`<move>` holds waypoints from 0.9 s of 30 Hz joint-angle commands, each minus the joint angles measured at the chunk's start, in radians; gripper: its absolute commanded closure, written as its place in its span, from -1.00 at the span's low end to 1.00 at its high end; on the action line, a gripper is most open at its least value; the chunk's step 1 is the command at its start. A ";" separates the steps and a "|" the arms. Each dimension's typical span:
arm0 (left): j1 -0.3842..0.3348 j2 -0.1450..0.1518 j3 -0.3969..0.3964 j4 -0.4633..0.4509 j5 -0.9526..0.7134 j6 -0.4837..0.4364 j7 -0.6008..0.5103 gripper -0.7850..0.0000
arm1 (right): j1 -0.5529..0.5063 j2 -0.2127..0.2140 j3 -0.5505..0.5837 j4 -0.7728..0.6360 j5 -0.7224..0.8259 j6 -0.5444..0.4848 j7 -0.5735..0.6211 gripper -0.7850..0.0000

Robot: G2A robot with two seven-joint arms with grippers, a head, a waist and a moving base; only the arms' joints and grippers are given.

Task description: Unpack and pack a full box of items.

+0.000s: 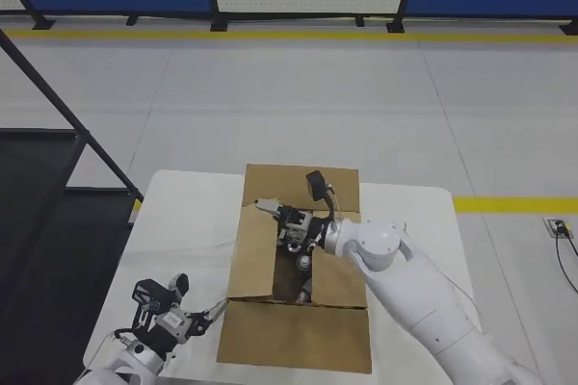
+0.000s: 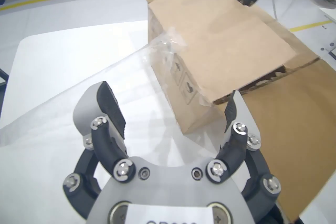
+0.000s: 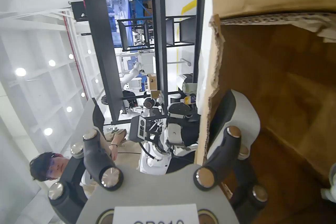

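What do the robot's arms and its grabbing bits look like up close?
The right arm is a smooth, rounded white shell. The left tool and right tool each have two pale metal fingers with black pads, black links, shiny screws and a white label on a grey plate.

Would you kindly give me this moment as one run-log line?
brown cardboard box open on white table | right hand open, straddling a box edge | left hand open beside box corner | nothing held

A brown cardboard box [image 1: 253,260] stands upright on the counter [image 1: 188,241], its near flap [image 1: 294,335] lying flat outward and its side flaps leaning over the dark opening. Clear tape [image 2: 168,38] clings to one corner.
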 commanded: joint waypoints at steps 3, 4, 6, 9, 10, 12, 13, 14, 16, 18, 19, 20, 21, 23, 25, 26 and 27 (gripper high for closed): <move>0.025 0.000 0.005 -0.056 0.019 0.003 -0.005 -1.00 | 0.007 -0.017 0.000 -0.017 0.075 -0.019 0.003 -1.00; 0.021 -0.001 0.010 -0.062 0.023 0.015 -0.009 -1.00 | 0.008 -0.022 -0.002 -0.022 0.094 -0.025 0.008 -1.00; 0.008 -0.004 0.026 -0.063 0.015 0.041 -0.019 -1.00 | 0.013 -0.032 -0.011 -0.025 0.120 -0.035 0.013 -1.00; -0.018 -0.011 0.050 -0.059 -0.030 0.098 -0.026 -1.00 | 0.023 -0.048 -0.031 -0.018 0.143 -0.049 0.018 -1.00; -0.026 -0.013 0.056 -0.058 -0.045 0.116 -0.025 -1.00 | 0.028 -0.054 -0.038 -0.011 0.152 -0.052 0.019 -1.00; -0.036 -0.017 0.063 -0.054 -0.069 0.149 -0.025 -1.00 | 0.041 -0.066 -0.053 0.011 0.167 -0.053 0.028 -1.00; -0.040 -0.019 0.065 -0.052 -0.084 0.171 -0.020 -1.00 | 0.048 -0.072 -0.060 0.024 0.174 -0.053 0.035 -1.00; -0.043 -0.021 0.068 -0.049 -0.096 0.186 -0.018 -1.00 | 0.054 -0.077 -0.068 0.036 0.183 -0.051 0.052 -1.00; -0.046 -0.024 0.067 -0.044 -0.116 0.208 -0.008 -1.00 | 0.070 -0.087 -0.077 0.066 0.195 -0.056 0.082 -1.00; -0.044 -0.026 0.062 -0.040 -0.138 0.221 0.006 -1.00 | 0.081 -0.094 -0.083 0.091 0.188 -0.078 0.095 -1.00; -0.041 -0.027 0.057 -0.040 -0.144 0.221 0.011 -1.00 | 0.083 -0.096 -0.081 0.100 0.186 -0.093 0.104 -1.00; -0.035 -0.027 0.051 -0.040 -0.154 0.220 0.015 -1.00 | 0.084 -0.095 -0.076 0.106 0.182 -0.109 0.117 -1.00; -0.029 -0.028 0.044 -0.040 -0.170 0.216 0.016 -1.00 | 0.084 -0.093 -0.067 0.111 0.175 -0.125 0.128 -1.00; -0.016 -0.027 0.022 -0.041 -0.184 0.216 0.021 -1.00 | 0.077 -0.085 -0.044 0.107 0.153 -0.158 0.132 -1.00; 0.002 -0.027 -0.001 -0.039 -0.203 0.219 0.030 -1.00 | 0.057 -0.072 -0.011 0.087 0.128 -0.200 0.125 -1.00; 0.010 -0.027 -0.016 -0.036 -0.210 0.222 0.031 -1.00 | 0.042 -0.064 0.011 0.071 0.122 -0.217 0.125 -1.00; 0.017 -0.027 -0.030 -0.031 -0.216 0.226 0.034 -1.00 | 0.025 -0.055 0.037 0.053 0.115 -0.232 0.123 -1.00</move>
